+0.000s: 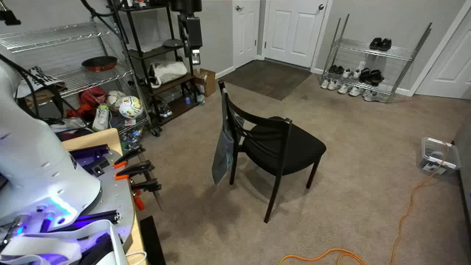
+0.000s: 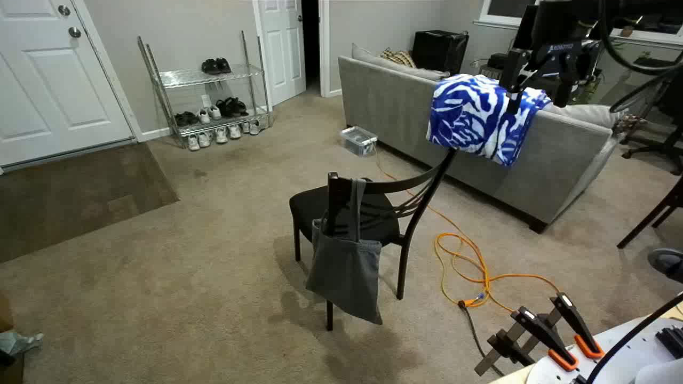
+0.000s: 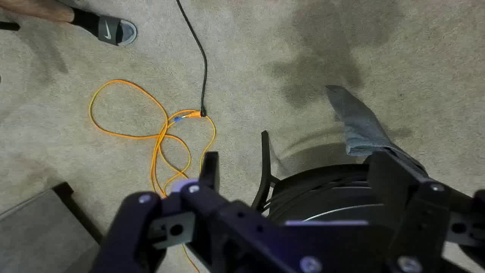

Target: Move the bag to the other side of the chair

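"Beyond the desk's [image 1: 99,138] clamped edge, where does the bag [image 2: 347,277] hang?"
"From one end of the chair's [image 1: 294,147] backrest [image 2: 400,185], well below the gripper [image 2: 539,100]."
"And the gripper's fingers [image 3: 209,168]?"
"Spread apart."

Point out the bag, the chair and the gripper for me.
Bag [image 2: 346,280]: in an exterior view, on the grey cloth body.
Chair [image 1: 301,147]: in an exterior view, on the dark seat.
Gripper [image 2: 538,101]: in an exterior view, midway between its open fingertips.
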Available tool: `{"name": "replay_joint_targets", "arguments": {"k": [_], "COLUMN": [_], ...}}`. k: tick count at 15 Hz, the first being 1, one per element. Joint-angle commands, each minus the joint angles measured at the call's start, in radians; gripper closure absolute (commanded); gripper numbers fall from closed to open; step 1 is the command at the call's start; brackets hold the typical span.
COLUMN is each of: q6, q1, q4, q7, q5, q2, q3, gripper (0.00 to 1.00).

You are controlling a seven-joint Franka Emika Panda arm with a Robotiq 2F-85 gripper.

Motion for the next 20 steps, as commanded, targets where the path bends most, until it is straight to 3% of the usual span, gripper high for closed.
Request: {"name": "replay_joint_targets", "arguments": {"k": [1, 9, 14, 20], "q6": [-0.002, 0.014, 0.203, 0.419], "q1": [0.011, 0.009, 0.034, 0.069], "q4": [0.002, 0.000, -0.020, 0.029], "q7": [0.003, -0.001, -0.078, -0.155], "q5": [-0.004, -0.009, 0.025, -0.060], "q2": [0.001, 0.011, 0.150, 0.361], "q3": [-0.010, -0.012, -0.034, -0.016], "gripper": [0.00, 0.00, 0.00, 0.00]}}
